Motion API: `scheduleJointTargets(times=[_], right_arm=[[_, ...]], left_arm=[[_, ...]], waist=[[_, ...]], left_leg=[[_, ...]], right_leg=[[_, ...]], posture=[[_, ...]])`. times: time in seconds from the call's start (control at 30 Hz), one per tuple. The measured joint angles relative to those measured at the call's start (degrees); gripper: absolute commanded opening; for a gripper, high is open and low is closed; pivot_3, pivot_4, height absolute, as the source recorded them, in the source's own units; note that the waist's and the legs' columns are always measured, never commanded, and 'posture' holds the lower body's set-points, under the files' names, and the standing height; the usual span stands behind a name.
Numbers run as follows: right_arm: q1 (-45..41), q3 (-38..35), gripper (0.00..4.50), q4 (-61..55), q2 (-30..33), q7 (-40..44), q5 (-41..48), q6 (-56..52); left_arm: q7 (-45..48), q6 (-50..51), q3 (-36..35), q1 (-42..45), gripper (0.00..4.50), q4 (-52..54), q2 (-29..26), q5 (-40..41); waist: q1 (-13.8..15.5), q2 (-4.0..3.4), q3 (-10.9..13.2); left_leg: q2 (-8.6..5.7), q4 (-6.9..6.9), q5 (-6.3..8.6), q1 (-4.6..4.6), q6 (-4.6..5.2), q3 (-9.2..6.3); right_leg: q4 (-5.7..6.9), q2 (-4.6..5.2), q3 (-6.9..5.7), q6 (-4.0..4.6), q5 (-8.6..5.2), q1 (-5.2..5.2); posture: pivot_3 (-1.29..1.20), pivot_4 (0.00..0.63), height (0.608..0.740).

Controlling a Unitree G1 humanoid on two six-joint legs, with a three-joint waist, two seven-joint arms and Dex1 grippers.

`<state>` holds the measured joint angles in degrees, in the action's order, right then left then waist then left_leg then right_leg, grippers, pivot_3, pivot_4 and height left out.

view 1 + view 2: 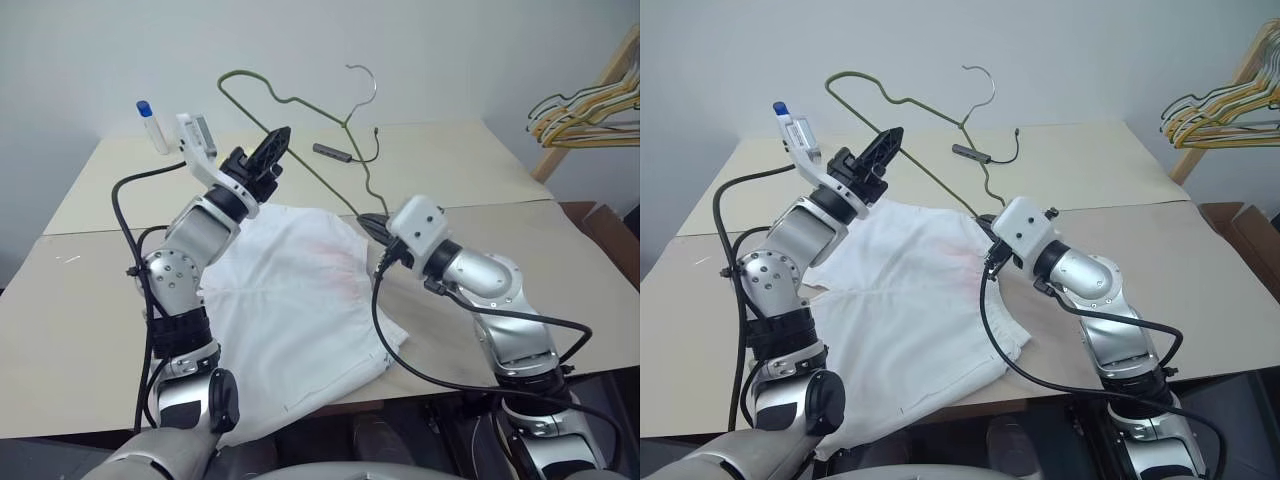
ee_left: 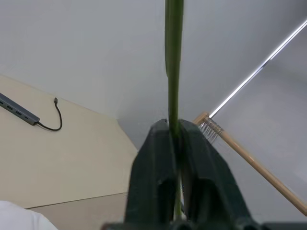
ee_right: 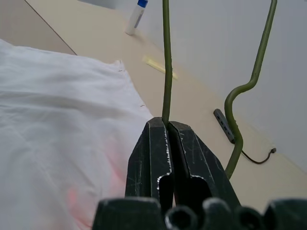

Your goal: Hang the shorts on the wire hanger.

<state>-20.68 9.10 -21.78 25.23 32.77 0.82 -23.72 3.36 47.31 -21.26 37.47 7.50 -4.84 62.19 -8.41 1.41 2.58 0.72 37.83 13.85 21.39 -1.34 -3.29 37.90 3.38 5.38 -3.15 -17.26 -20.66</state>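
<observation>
Left eye view, items listed near to far.

1. Shorts [image 1: 300,300]: white cloth, faint pink tint toward the waist, lying flat on the pale surface [image 1: 90,300], one corner drooping over the near edge. Held by neither gripper; not yet on the hanger.
2. Right gripper [image 1: 372,226]: just beyond the far right corner of the shorts, clenched on the lower end of the wire hanger [image 1: 300,105]; the right wrist view shows the wire pinched between its black fingers [image 3: 153,148].
3. Left gripper [image 1: 272,150]: raised above the far edge of the shorts, clamped on the hanger's long straight bar, as the left wrist view confirms.
4. Wire hanger: thin grey-green, lifted clear of the surface between the two grippers, hook uppermost.
5. Beyond: dark USB hub [image 1: 332,152] with cable, blue-capped white tube [image 1: 152,126], bundle of yellow and dark hangers [image 1: 590,110] on a wooden rack at far right.

Progress, as judged: hanger secured in both grippers; threading or draping the shorts over it remains entirely to do.
</observation>
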Motion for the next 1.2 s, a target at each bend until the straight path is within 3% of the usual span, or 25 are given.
scheduleJointTargets(times=[0.23, 0.27, 0.47, 0.6, 0.8, 0.97, 1.07, 1.2], right_arm=[[1.17, 1.71, 0.00, 1.42, 0.68, -0.87, -3.23, 3.51], [1.17, 1.93, 0.58, 1.77, 0.83, -0.95, -4.08, 3.99], [1.14, 2.17, 2.58, 1.87, 0.94, -0.90, -5.71, 8.68], [1.55, -1.25, 3.97, -0.97, 2.51, 3.24, 1.11, 6.73], [2.45, -13.01, 3.97, -5.72, 14.24, 18.37, 24.96, -9.76], [-2.20, -14.32, 3.97, -0.28, 21.11, 28.95, 40.58, -24.31], [-6.95, -14.16, 3.97, 4.38, 22.20, 31.30, 45.58, -30.85], [-12.58, -13.04, 3.97, 8.15, 19.33, 31.78, 51.93, -38.56]], left_arm=[[0.28, -1.27, 2.84, -1.63, 0.01, 0.66, -0.54, -2.40], [0.65, -1.66, 3.47, -1.79, 0.00, 0.67, -0.70, -3.16], [4.40, -4.39, 5.29, -2.28, 0.00, 0.79, -2.02, -5.70], [8.38, -5.19, 5.26, -2.29, 0.00, 0.92, -5.92, -6.24], [28.60, -2.17, 0.19, -2.33, 0.00, -0.06, -17.79, 3.55], [49.38, 1.94, -1.60, -2.53, 0.00, -3.53, -25.90, 10.56], [57.75, 4.08, -2.30, -2.53, 0.00, -6.10, -27.79, 13.35], [61.68, 4.03, -1.35, -2.41, 0.00, -6.74, -27.37, 13.33]], waist=[[-0.03, 0.00, 0.00], [-0.02, 0.00, 0.00], [-0.19, 0.00, 0.00], [-0.26, 0.00, 0.01], [-0.38, -0.01, 0.04], [-1.02, -0.05, 0.06], [-1.36, -0.05, 0.07], [-1.33, -0.05, 0.07]], left_leg=[[-0.01, 0.00, 0.00, 0.00, 0.00, 0.02], [-0.01, 0.00, 0.00, 0.00, 0.00, 0.02], [0.00, -0.01, 0.00, 0.00, -0.01, 0.03], [0.00, -0.01, 0.00, 0.02, -0.01, 0.01], [0.02, -0.01, 0.01, 0.02, -0.01, 0.03], [0.09, -0.03, 0.01, -0.17, -0.01, 0.06], [0.13, -0.07, 0.01, -0.19, -0.01, 0.04], [0.11, -0.07, 0.01, -0.02, -0.01, 0.03]], right_leg=[[-0.01, -0.01, 0.01, 0.00, 0.00, 0.00], [-0.01, -0.01, 0.01, 0.00, 0.00, 0.00], [-0.05, -0.01, 0.01, 0.00, 0.00, 0.00], [-0.06, -0.02, 0.00, 0.00, 0.00, 0.00], [-0.16, -0.01, -0.06, -0.01, -0.02, 0.05], [-0.18, -0.10, -0.08, -0.03, -0.06, 0.21], [-0.24, -0.11, -0.10, -0.26, -0.20, 0.24], [-0.31, -0.06, -0.09, -0.15, -0.12, 0.17]], posture=[[-0.12, 0.000, 0.740], [-0.12, 0.000, 0.740], [-0.13, 0.000, 0.740], [-0.13, 0.000, 0.740], [-0.14, 0.000, 0.740], [-0.15, 0.000, 0.740], [-0.14, 0.000, 0.740], [-0.13, 0.000, 0.740]])
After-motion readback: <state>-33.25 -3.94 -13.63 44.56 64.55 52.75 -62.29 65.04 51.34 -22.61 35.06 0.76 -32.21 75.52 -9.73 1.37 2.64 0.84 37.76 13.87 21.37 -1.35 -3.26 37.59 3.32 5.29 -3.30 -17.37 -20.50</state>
